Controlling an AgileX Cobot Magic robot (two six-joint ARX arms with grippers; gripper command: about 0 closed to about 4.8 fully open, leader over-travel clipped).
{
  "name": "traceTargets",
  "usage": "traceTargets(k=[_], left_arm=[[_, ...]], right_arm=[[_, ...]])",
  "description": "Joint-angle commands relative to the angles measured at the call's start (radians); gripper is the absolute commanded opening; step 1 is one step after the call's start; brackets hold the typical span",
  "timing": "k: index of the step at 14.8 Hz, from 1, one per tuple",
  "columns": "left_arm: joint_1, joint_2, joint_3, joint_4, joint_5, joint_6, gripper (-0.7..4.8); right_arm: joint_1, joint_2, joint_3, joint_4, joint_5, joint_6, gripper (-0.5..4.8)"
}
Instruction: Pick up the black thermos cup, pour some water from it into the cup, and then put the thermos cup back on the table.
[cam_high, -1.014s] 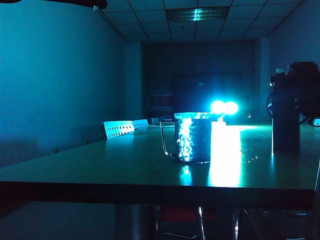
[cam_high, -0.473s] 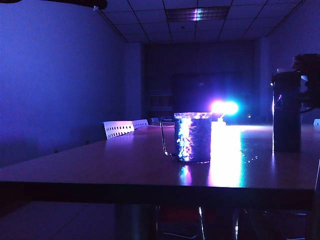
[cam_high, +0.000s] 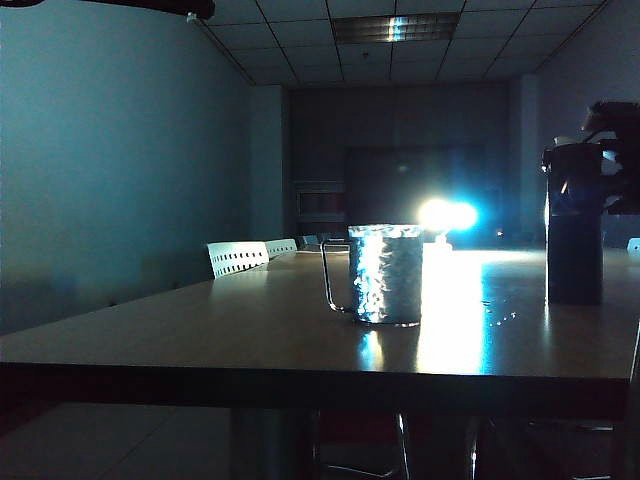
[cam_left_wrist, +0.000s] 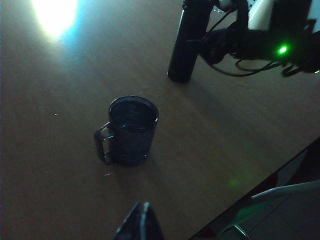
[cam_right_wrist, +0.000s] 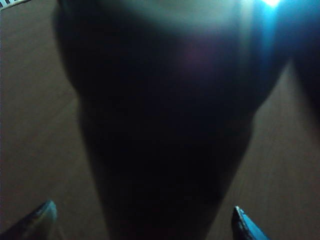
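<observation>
Right gripper (cam_right_wrist: 142, 220) stands spread wide at the black thermos cup (cam_high: 574, 225), one fingertip (cam_right_wrist: 37, 220) on either side of the dark body, neither visibly pressing it. Thermos cup upright on the table (cam_high: 200, 320), well apart from the cup (cam_high: 385, 272), which also stands upright. Left gripper (cam_left_wrist: 140, 222) hovers near the cup; its state cannot be told.

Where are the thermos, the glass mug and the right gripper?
black thermos cup (cam_high: 574, 250): exterior view, mid body.
glass mug (cam_high: 386, 272): exterior view, dimpled wall.
right gripper (cam_right_wrist: 145, 222): right wrist view, midway between its open fingertips, thermos between them.
</observation>
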Motion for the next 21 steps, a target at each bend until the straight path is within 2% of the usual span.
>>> traceTargets(k=[1, 4, 9, 10, 11, 12, 14, 17, 19, 21], left_arm=[[-0.001, -0.002, 0.005, 0.013, 0.006, -0.003, -0.05], [-0.001, -0.007, 0.006, 0.013, 0.006, -0.003, -0.05], [-0.001, -0.039, 0.007, 0.031, 0.014, -0.003, -0.05], [-0.002, -0.051, 0.013, 0.025, 0.026, 0.004, -0.05], [-0.002, -0.068, 0.022, 0.012, 0.026, 0.013, -0.05], [-0.002, -0.080, 0.035, -0.008, 0.020, 0.045, -0.05], [-0.002, -0.097, 0.076, -0.090, -0.023, 0.066, -0.06], [-0.002, -0.137, 0.087, -0.150, -0.020, 0.076, -0.05], [-0.002, -0.159, 0.084, -0.200, -0.019, 0.109, -0.06], [-0.002, -0.166, 0.044, -0.218, 0.030, 0.135, -0.06]], right_arm=[[-0.001, -0.058, 0.004, -0.042, -0.005, -0.005, 4.79], [-0.008, -0.127, 0.004, -0.146, -0.005, -0.004, 4.79], [-0.032, -0.258, 0.004, -0.407, -0.007, 0.004, 4.79], [-0.032, -0.301, 0.004, -0.464, -0.041, 0.007, 3.38], [-0.032, -0.357, 0.004, -0.530, -0.076, 0.006, -0.34], [-0.031, -0.422, 0.004, -0.592, -0.061, 0.054, -0.10], [-0.030, -0.571, -0.017, -0.655, -0.060, 0.160, -0.06], [-0.007, -0.898, -0.149, -0.564, 0.093, 0.145, -0.06], [-0.005, -1.106, -0.277, -0.467, 0.092, 0.157, -0.06], [-0.005, -1.274, -0.382, -0.508, 0.088, 0.157, -0.06]])
